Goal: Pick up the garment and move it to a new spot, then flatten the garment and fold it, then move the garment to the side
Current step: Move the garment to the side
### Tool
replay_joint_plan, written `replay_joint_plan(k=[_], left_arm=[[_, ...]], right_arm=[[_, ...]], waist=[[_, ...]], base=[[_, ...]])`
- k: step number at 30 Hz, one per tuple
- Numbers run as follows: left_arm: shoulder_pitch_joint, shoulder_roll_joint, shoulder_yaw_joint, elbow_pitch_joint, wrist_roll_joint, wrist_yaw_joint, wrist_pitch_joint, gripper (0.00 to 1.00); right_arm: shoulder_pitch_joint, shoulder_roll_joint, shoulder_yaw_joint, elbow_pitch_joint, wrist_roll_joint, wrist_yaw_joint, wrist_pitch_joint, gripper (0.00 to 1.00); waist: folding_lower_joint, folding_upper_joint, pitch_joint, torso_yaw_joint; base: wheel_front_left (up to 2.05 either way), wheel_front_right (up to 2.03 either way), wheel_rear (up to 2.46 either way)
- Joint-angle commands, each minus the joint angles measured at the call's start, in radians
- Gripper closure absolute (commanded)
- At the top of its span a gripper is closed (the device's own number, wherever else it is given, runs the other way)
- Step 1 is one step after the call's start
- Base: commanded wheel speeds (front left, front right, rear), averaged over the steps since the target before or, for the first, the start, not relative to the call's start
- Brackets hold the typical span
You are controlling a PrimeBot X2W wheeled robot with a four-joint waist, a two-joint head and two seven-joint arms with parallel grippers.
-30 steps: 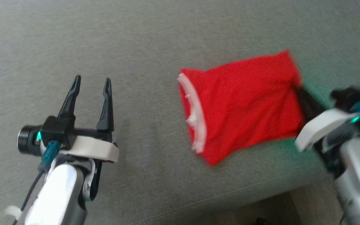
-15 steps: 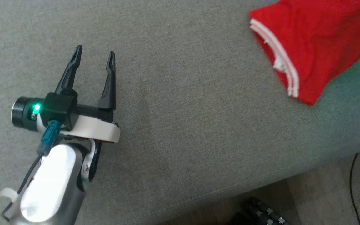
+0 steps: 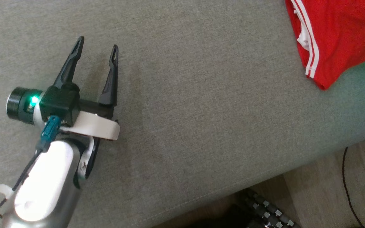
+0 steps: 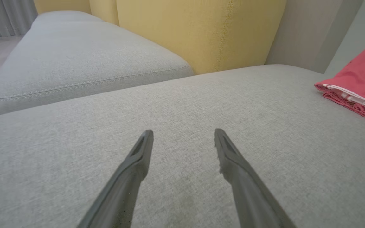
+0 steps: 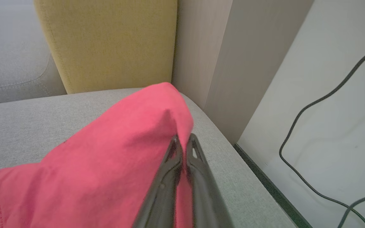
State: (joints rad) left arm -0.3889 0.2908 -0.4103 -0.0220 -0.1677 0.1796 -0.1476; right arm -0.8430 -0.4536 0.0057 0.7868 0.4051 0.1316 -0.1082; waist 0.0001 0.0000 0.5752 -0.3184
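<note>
A folded red garment [image 3: 337, 41] with white trim lies at the right end of a grey sofa seat [image 3: 201, 110]. The right gripper [image 5: 184, 139] is closed, its two fingers pinching a raised ridge of the red cloth. This looks like the final move to the side. It is best done low and slow so the folds hold, stopping short of the seat's edge before letting go. The left gripper [image 3: 98, 42] hangs wide open over bare seat, well apart from the garment, holding nothing.
</note>
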Motion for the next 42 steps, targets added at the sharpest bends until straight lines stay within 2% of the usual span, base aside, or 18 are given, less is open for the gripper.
replay_joint_plan(k=[1, 8, 9, 10, 11, 17, 22, 30, 36, 42], left_arm=[[-0.03, 0.025, 0.024, -0.038, 0.013, -0.005, 0.007, 0.0], [-0.073, 0.034, 0.004, -0.057, 0.029, -0.019, 0.03, 0.0], [-0.08, 0.035, 0.002, -0.058, 0.03, -0.021, 0.032, 0.0], [-0.085, 0.036, 0.0, -0.058, 0.031, -0.022, 0.034, 0.0], [-0.089, 0.037, -0.002, -0.059, 0.032, -0.023, 0.035, 0.0], [-0.088, 0.035, -0.004, -0.045, 0.026, -0.02, 0.025, 0.0], [-0.058, 0.027, 0.001, -0.018, 0.005, -0.008, -0.002, 0.0], [0.013, 0.003, 0.008, 0.023, -0.034, 0.015, -0.045, 0.0], [0.068, -0.018, 0.021, 0.041, -0.067, 0.038, -0.069, 0.0], [0.12, -0.029, 0.033, 0.053, -0.093, 0.052, -0.086, 0.0]], right_arm=[[-0.023, -0.028, 0.01, -0.02, 0.003, -0.001, -0.015, 1.0], [-0.09, -0.004, 0.065, 0.068, 0.001, -0.001, -0.017, 0.98], [-0.098, 0.0, 0.071, 0.083, 0.002, -0.001, -0.02, 0.67], [-0.105, 0.005, 0.077, 0.1, 0.004, -0.001, -0.022, 0.43], [-0.111, 0.009, 0.081, 0.116, 0.006, -0.001, -0.025, 0.0], [-0.112, 0.03, 0.1, 0.187, 0.036, -0.001, -0.074, 0.0], [-0.069, 0.023, 0.112, 0.158, 0.054, -0.001, -0.132, 0.0], [0.116, 0.045, 0.125, -0.092, 0.013, -0.001, -0.153, 0.0], [0.311, 0.138, 0.1, -0.31, -0.069, -0.001, -0.148, 0.0], [0.465, 0.247, 0.064, -0.517, -0.166, -0.001, -0.08, 0.0]], waist=[[-0.0001, 0.0, 0.008, -0.007], [-0.0001, 0.0, 0.048, -0.006], [-0.0001, 0.0, 0.053, -0.004], [-0.0001, 0.0, 0.058, -0.004], [-0.0001, 0.0, 0.063, -0.002], [-0.0001, 0.0, 0.054, 0.004], [-0.0001, 0.0, -0.01, 0.012], [-0.0001, 0.0, -0.146, 0.048], [-0.0001, 0.0, -0.232, 0.108], [-0.0001, 0.0, -0.29, 0.188]], base=[[0.0, 0.0, 0.0], [0.0, 0.0, 0.0], [0.0, 0.0, 0.0], [0.0, 0.0, 0.0], [0.0, 0.0, 0.0], [0.0, 0.0, 0.0], [0.0, 0.0, 0.0], [0.0, 0.0, 0.0], [0.0, 0.0, 0.0], [0.0, 0.0, 0.0]])
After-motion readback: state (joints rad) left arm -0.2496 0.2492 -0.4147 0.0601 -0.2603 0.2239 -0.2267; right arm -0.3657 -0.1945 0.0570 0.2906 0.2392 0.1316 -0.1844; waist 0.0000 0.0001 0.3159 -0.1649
